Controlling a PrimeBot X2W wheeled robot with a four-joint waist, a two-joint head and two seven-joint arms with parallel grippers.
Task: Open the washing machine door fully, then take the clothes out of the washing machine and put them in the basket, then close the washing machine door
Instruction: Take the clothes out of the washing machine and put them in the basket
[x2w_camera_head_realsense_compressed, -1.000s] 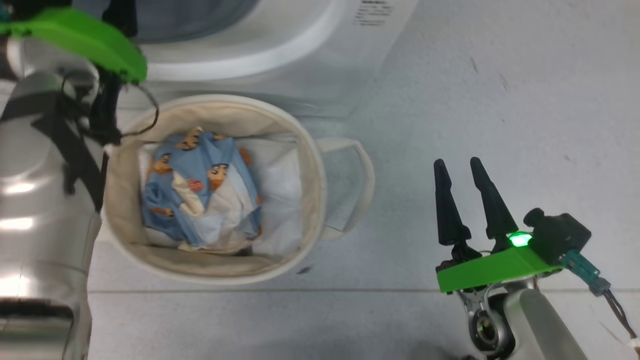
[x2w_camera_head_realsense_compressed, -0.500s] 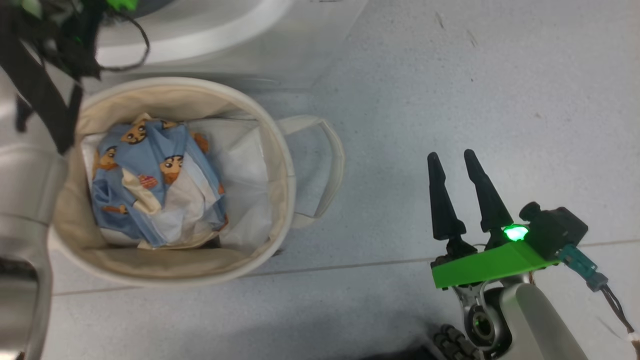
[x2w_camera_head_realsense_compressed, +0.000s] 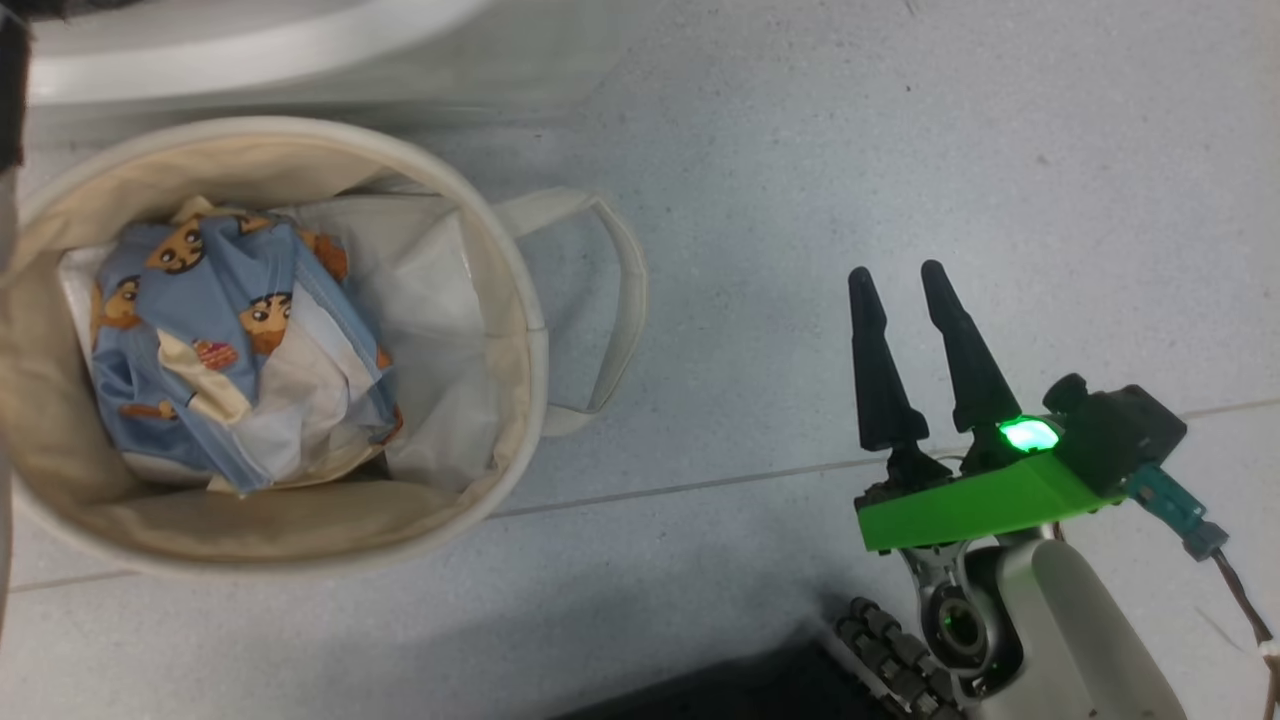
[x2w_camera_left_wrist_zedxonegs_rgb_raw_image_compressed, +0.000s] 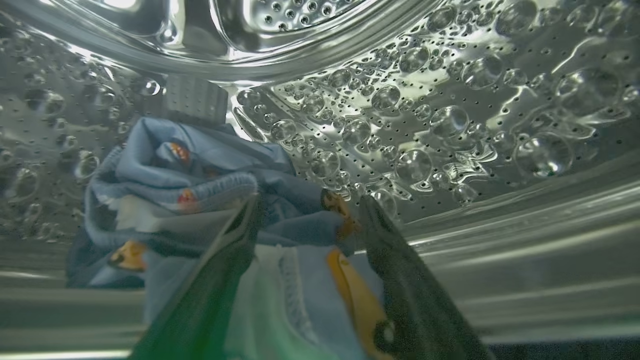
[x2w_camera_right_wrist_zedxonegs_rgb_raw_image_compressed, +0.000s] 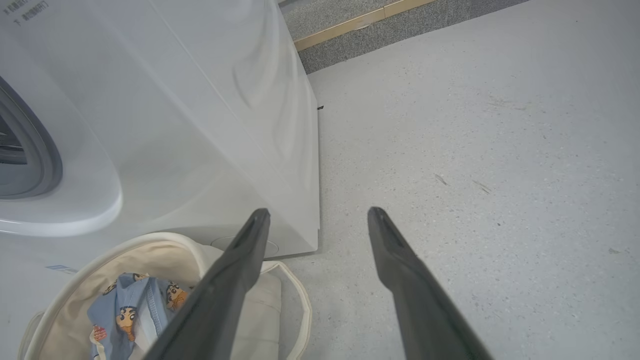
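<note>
left gripper (x2w_camera_left_wrist_zedxonegs_rgb_raw_image_compressed: 311, 202) reached into drum (x2w_camera_left_wrist_zedxonegs_rgb_raw_image_compressed: 450, 100), astride clothes (x2w_camera_left_wrist_zedxonegs_rgb_raw_image_compressed: 200, 165)

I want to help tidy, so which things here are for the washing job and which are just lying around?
For the job:
big white boxy washing machine
round cream canvas basket
light-blue cartoon-print garment inside it
matching garment in the steel drum

Just lying about:
flat white sheet in the basket
tan floor strip
</note>
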